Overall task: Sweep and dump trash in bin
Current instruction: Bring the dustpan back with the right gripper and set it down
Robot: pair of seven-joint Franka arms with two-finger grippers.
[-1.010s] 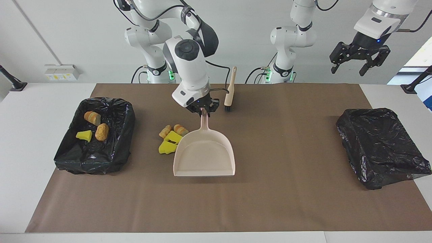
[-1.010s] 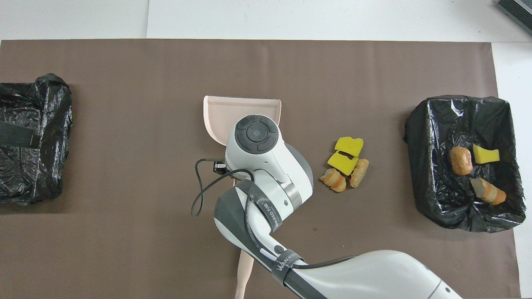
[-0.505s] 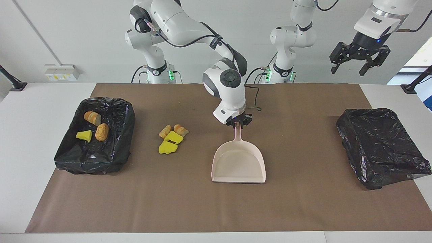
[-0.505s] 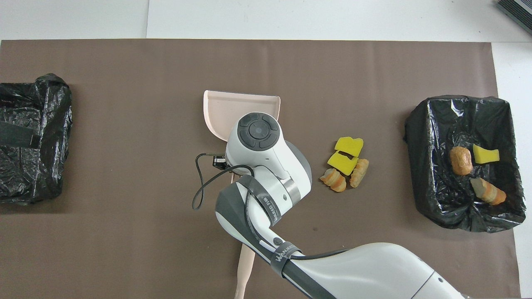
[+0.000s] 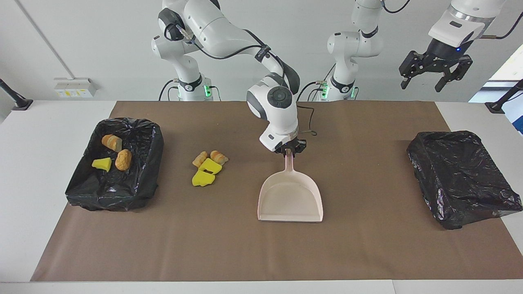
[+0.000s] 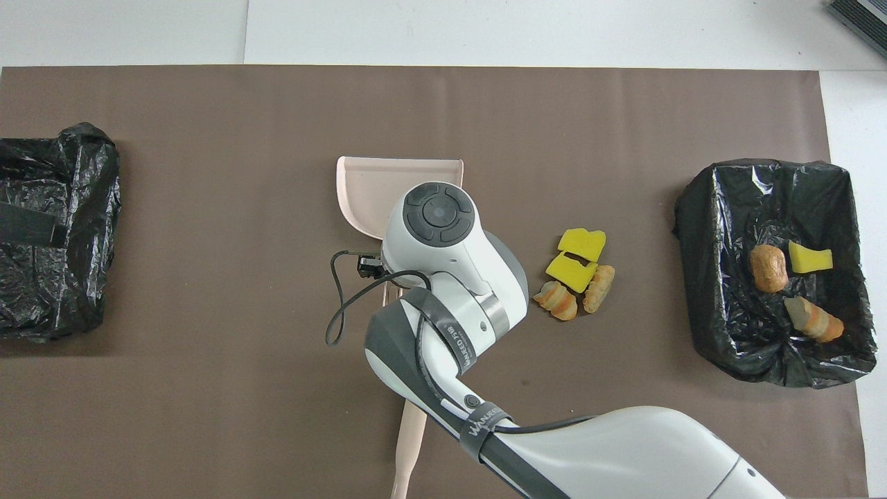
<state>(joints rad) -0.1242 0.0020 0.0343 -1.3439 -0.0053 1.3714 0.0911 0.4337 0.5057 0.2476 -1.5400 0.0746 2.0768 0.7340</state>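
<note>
My right gripper (image 5: 289, 150) releases the dustpan (image 5: 291, 200) handle; bin (image 5: 115, 163) toward my base end holds three trash pieces, four loose pieces (image 5: 207, 166) between; left gripper (image 5: 434, 72) open, waiting.

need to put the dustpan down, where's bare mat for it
Bare mat lies between the dustpan and the empty bin, and along the mat edge farthest from the robots. It is crowded where the trash pile sits beside the filled bin. The right gripper releases the dustpan's handle.

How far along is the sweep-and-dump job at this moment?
Partly done: three pieces lie in the bin at the right arm's end. The right gripper releases the empty dustpan's handle. Four pieces remain on the mat; the left gripper waits, raised.
</note>
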